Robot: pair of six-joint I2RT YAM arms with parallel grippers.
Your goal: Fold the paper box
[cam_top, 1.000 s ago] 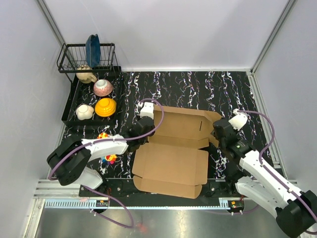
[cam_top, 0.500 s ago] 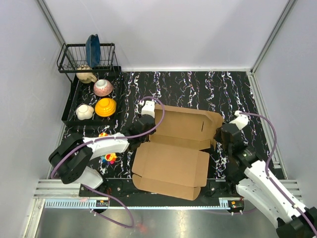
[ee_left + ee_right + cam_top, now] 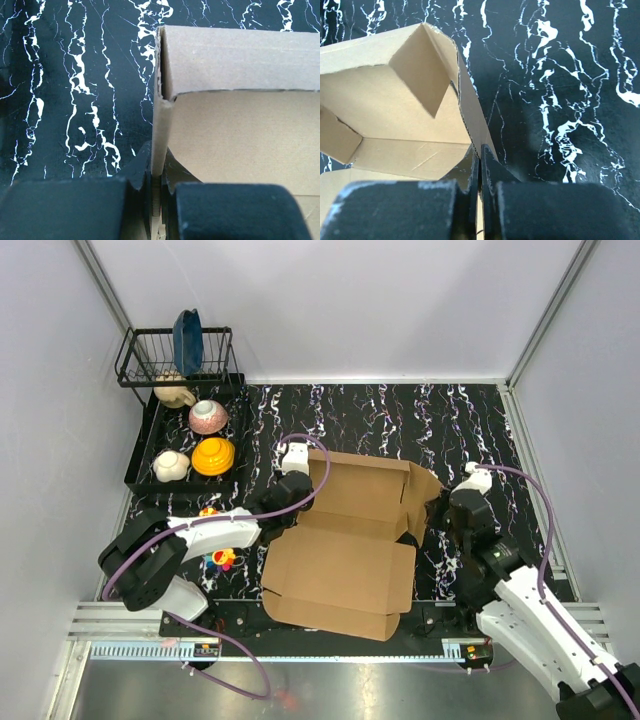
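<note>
Two grippers grip the paper box (image 3: 340, 565) at once, one on each side. The box lies on the black, white-veined table (image 3: 380, 420), in the near middle, between the two arms. Its near panel lies flat with the front flap toward the arm bases, and the far section is raised into a partly formed tray.

Left gripper (image 3: 157, 200): the jaws are closed down to a narrow slit on the left side flap (image 3: 162, 130). That flap stands upright on edge and meets the far wall at a corner. In the overhead view this gripper (image 3: 287, 508) sits at the box's left edge.

Right gripper (image 3: 480, 200): the jaws are likewise pinched nearly together on the right side flap (image 3: 467, 110), which rises at a slant. A small triangular tab is folded inward at its far end. In the overhead view this gripper (image 3: 437, 512) sits at the box's right edge.

At the far left, well apart from the box, a black tray (image 3: 136, 465) carries an orange bowl (image 3: 214, 455), a pink bowl (image 3: 208, 416) and a white bowl (image 3: 171, 465). A wire rack (image 3: 150, 350) behind it holds a blue plate (image 3: 187, 340) on edge. A small multicoloured toy (image 3: 222, 560) lies under the left arm.
</note>
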